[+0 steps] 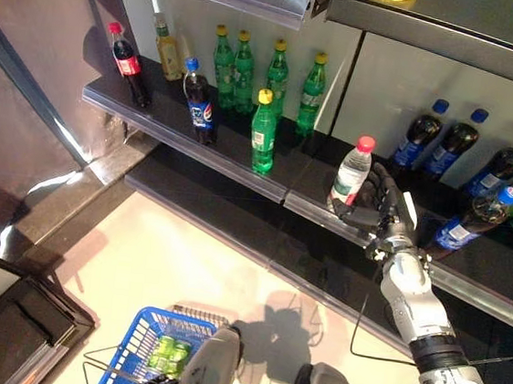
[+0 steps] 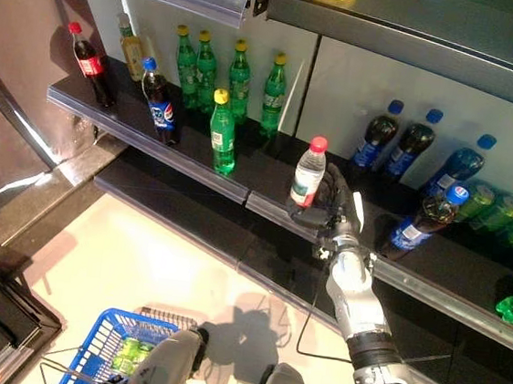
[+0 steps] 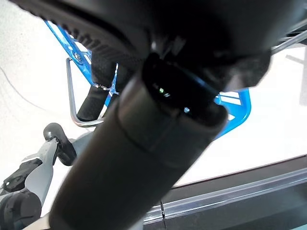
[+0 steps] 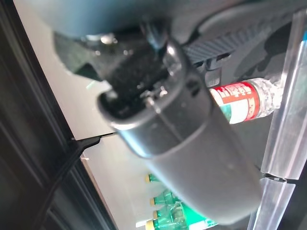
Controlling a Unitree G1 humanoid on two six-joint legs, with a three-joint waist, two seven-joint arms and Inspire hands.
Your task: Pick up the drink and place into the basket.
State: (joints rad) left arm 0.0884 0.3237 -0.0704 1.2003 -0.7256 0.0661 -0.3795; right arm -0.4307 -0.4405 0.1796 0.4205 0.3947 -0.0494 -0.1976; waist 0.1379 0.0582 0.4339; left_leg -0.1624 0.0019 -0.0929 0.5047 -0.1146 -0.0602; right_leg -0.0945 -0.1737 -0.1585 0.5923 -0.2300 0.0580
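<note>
Water bottle (image 1: 350, 176), clear with a red cap and a red-and-green label, standing upright at the front edge of the dark shelf (image 1: 197, 145). Right hand (image 1: 378, 209) reaching in from the lower right, fingers and thumb spread open beside the lower part of that bottle, bottle base apparently on the shelf. Same bottle seen past the hand's bulk in the right wrist view (image 4: 242, 98), label and clear body showing.

Farther left on the shelf: green bottle with a yellow cap (image 1: 263, 133) near the front edge, alone; row of green bottles (image 1: 264, 74) behind it against the back wall; dark cola bottle with a blue cap (image 1: 197, 101); dark cola bottle with a red cap (image 1: 128, 64) at the far left; pale yellowish bottle (image 1: 168, 47) beside the back wall. To the right of the hand: dark bottles with blue caps (image 1: 450, 144), upright along the back wall, and one more dark bottle (image 1: 474, 219) leaning just beside the hand.

Blue basket (image 1: 135, 340) low on the pale floor (image 1: 185, 258), well apart from the water bottle, green cans (image 1: 166, 352) already lying inside. Left hand (image 3: 103, 93) at the basket's black handle, seemingly wrapped round it in the left wrist view, blue wire rim just beyond.
</note>
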